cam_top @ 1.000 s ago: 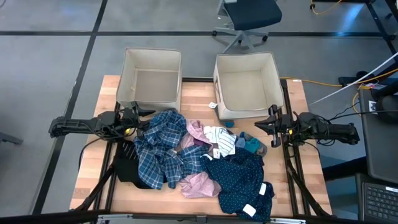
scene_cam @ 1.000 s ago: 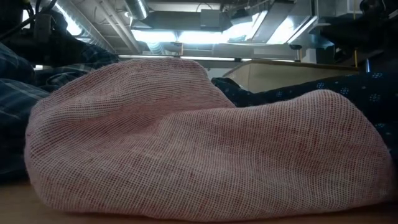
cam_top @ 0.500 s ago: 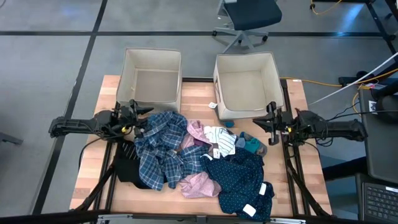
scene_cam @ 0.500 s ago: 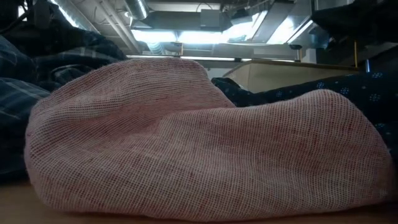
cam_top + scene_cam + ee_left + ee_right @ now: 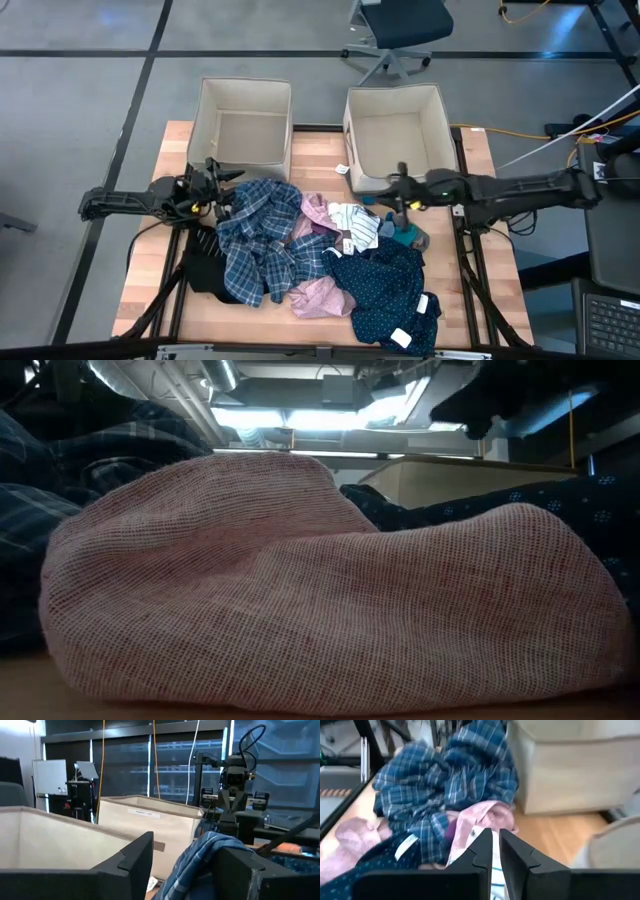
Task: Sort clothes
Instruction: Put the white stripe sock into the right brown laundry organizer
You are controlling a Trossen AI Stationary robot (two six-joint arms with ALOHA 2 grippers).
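The clothes lie in a heap on the wooden table: a blue plaid shirt (image 5: 260, 235), a navy dotted piece (image 5: 385, 290), pink pieces (image 5: 322, 297), a white striped one (image 5: 352, 225), teal socks (image 5: 407, 235) and a black one (image 5: 205, 270). My left gripper (image 5: 222, 190) holds a fold of the plaid shirt (image 5: 200, 855) at the shirt's left edge. My right gripper (image 5: 399, 198) hangs shut above the socks and the heap's right side, pointing toward the table's left and slightly down.
Two beige fabric bins (image 5: 245, 125) (image 5: 395, 135) stand open at the table's far edge. A small white tag (image 5: 342, 169) lies between them. In the low view a pink garment (image 5: 320, 590) fills the foreground. An office chair (image 5: 400, 30) stands beyond the table.
My right gripper has reached from the table's right edge toward the left, tipping downward, and now hangs over the right side of the heap. My left gripper has lifted the plaid shirt a little.
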